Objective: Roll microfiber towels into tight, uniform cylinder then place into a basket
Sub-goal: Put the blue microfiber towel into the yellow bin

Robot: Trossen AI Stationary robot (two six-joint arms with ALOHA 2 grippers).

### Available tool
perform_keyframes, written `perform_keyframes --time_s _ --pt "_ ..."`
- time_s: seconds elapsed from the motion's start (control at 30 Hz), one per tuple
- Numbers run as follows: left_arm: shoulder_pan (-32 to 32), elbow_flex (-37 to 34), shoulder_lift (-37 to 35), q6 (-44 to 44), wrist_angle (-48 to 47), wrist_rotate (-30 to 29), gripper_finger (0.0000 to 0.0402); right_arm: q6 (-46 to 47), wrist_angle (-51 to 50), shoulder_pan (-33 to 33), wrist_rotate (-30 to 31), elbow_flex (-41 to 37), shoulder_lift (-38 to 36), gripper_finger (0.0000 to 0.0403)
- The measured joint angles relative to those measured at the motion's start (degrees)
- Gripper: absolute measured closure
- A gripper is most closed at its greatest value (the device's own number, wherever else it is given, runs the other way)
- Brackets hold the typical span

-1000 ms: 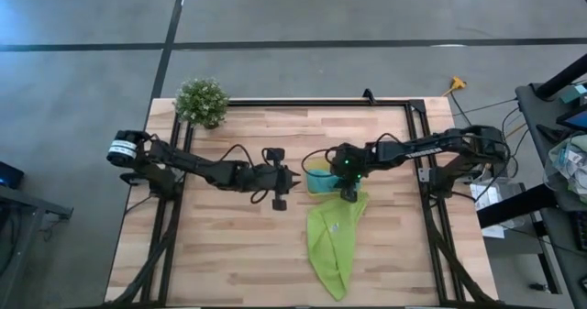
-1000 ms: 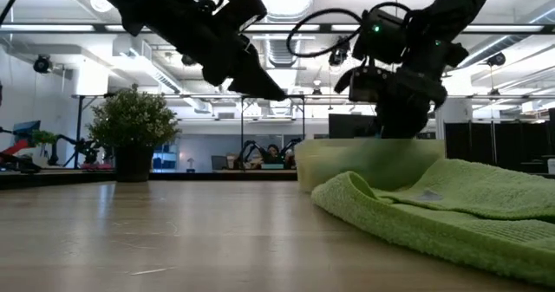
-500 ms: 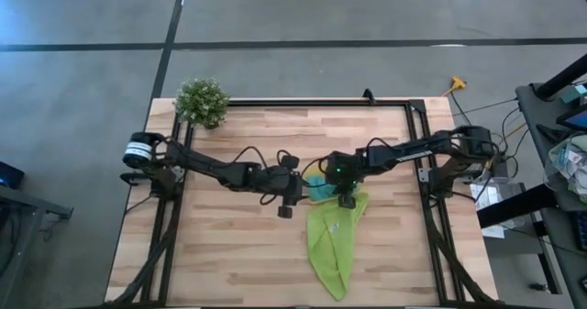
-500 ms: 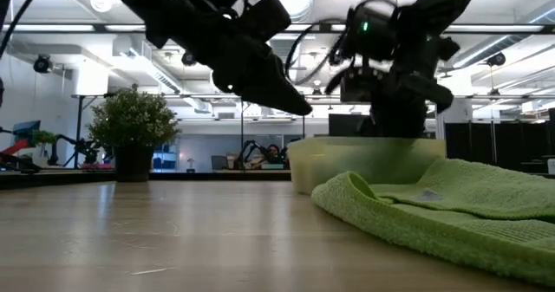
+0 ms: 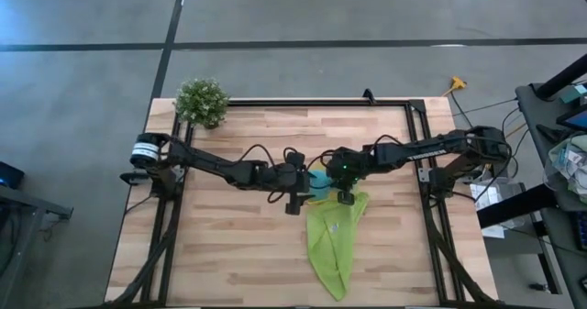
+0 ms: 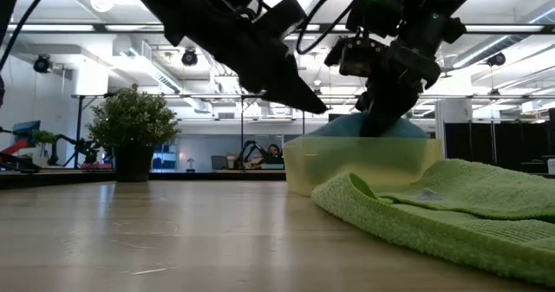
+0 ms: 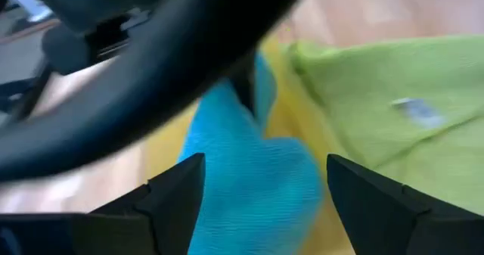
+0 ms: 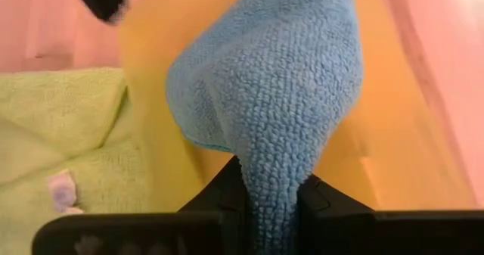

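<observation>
we see the right gripper (image 8: 266,202) with its fingers pinching the turquoise towel (image 8: 272,88), which bulges up out of the yellow basket (image 6: 364,164) mid-table. the left gripper (image 7: 261,191) hovers beside it, fingers spread wide. the green towel (image 5: 332,240) lies flat on the table (image 5: 220,245), touching the basket.

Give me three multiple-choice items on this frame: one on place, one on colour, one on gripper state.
1. Where does the green towel lie?
A. in the basket
B. on the table, beside the basket
C. under the plant

2. Which colour is the towel in the basket?
A. blue
B. white
C. red

3. How do the right gripper jaws stand?
A. wide open, empty
B. out of view
C. shut on the blue towel

Key:
1 B: high view shows it spread on the wood.
2 A: blue cloth rises above the yellow wall.
3 C: right wrist view shows the cloth pinched.
</observation>
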Motion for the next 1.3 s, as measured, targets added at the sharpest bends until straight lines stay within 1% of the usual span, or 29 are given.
perform_keyframes --time_s 0.1,0.23,0.4,0.5,0.67,0.77,0.87,1.07,1.3 --pt "0.7 0.5 0.2 1.1 0.0 -2.5 0.0130 0.5 -0.3 0.1 1.8 0.0 -0.1 0.0365" --pt "1.0 2.4 0.2 1.3 -0.1 -2.4 0.0116 0.8 -3.3 0.2 5.2 1.7 -0.1 0.0365" --pt "1.0 4.2 0.2 2.4 -1.0 -1.8 0.0101 1.4 -7.6 0.6 10.1 6.0 -0.1 0.0365" --pt "1.1 4.2 0.2 2.7 -1.9 -3.2 0.0097 1.4 -8.7 1.5 10.2 8.5 -0.1 0.0365" --pt "1.1 4.1 0.2 3.8 -1.7 -9.3 0.0095 2.0 -12.7 3.5 10.2 12.4 -0.1 0.0365" --pt "1.2 4.1 0.2 4.0 -1.5 -11.1 0.0095 2.5 -14.6 4.9 10.2 13.9 -0.1 0.0365" --pt "1.1 4.1 0.2 4.1 -1.5 -11.5 0.0095 2.9 -15.3 6.3 10.2 14.7 -0.1 0.0365" --pt "1.1 3.9 0.2 5.1 -1.5 -11.7 0.0095 0.8 -15.5 8.7 10.0 15.0 -0.1 0.0365" --pt "1.1 3.7 0.2 6.9 -1.7 -11.7 0.0095 -7.6 -17.9 9.1 10.0 13.8 -0.1 0.0365"
